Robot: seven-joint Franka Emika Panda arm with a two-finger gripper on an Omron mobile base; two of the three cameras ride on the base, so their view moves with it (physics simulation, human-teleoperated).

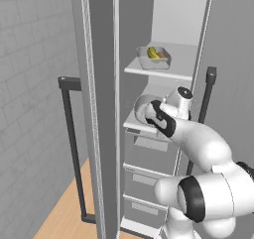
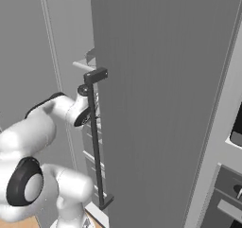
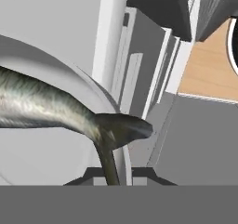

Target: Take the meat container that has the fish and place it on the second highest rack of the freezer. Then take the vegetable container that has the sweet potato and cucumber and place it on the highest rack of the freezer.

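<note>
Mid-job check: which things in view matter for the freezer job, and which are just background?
Job: freezer, meat container, fish, vegetable container, cucumber, gripper clamped on the meat container's rim.
Background: oven, tiled wall, wooden floor.

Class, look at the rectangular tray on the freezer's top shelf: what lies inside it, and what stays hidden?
Inside the vegetable container, the yellow-green cucumber shows above the near wall. That wall covers the tray's floor, so whether the sweet potato lies there too cannot be seen.
</note>
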